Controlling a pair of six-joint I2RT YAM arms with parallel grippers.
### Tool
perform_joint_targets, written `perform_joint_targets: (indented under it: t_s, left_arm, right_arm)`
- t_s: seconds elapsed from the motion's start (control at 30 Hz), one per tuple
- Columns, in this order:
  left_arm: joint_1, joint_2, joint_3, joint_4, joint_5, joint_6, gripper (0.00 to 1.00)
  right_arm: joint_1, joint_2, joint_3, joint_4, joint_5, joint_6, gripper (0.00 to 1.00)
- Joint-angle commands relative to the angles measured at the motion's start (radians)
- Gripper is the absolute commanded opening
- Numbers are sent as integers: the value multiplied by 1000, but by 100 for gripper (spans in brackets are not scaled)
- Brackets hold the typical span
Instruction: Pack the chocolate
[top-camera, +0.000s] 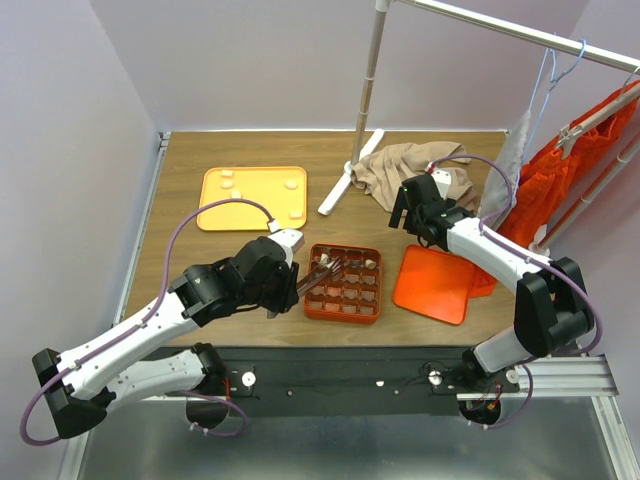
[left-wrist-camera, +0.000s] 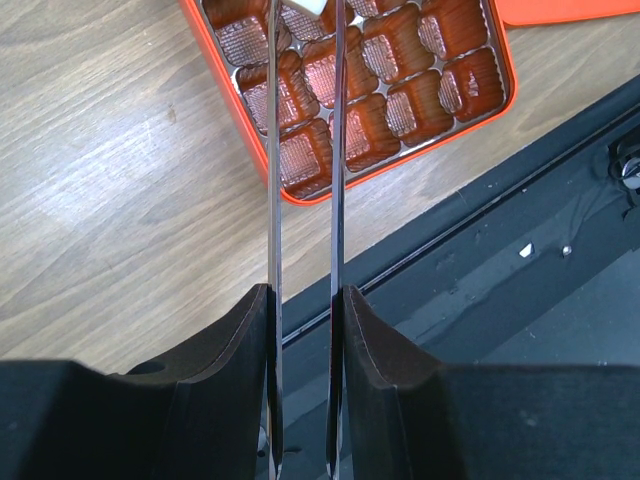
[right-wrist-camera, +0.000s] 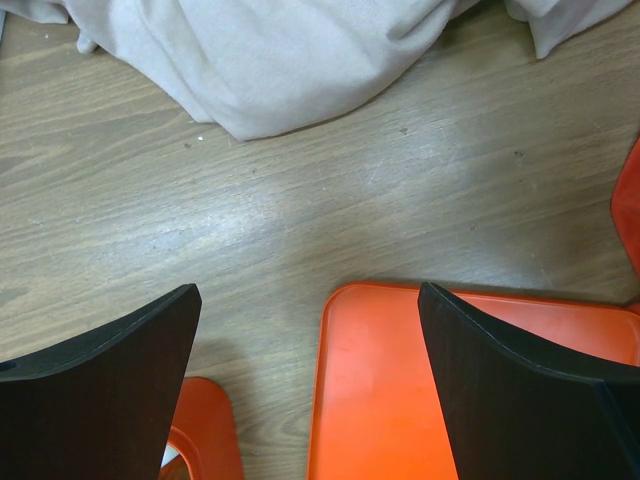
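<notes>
The orange gridded box lies at mid-table, with a cream-white chocolate in a far cell. Several more cream-white chocolates lie on the light-orange tray at the back left. My left gripper carries two long thin metal blades that reach over the box. Between their tips sits a cream-white chocolate, just over a far-left cell. My right gripper is open and empty above bare wood, between the box corner and the flat orange lid.
The orange lid lies to the right of the box. A beige cloth is heaped behind it. A white rack pole with a cross foot stands at the back. An orange garment hangs on the right. A black rail runs along the near edge.
</notes>
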Motion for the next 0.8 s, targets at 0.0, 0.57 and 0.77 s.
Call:
perform_joint_targets:
  t_s: [0.0,0.57,0.77]
  left_arm:
    - [-7,3,27,27,9,4,24]
    - [-14,1,4,51,2,-19,29]
    - [-14,-14,-13,47,11,-36,32]
  right_arm:
    - [-3,12,17,-20,-13,-8,98]
    - [-3,-9,1,-18,-4,-5,98]
    - [-3,-12,-3,-20,2,-5,98]
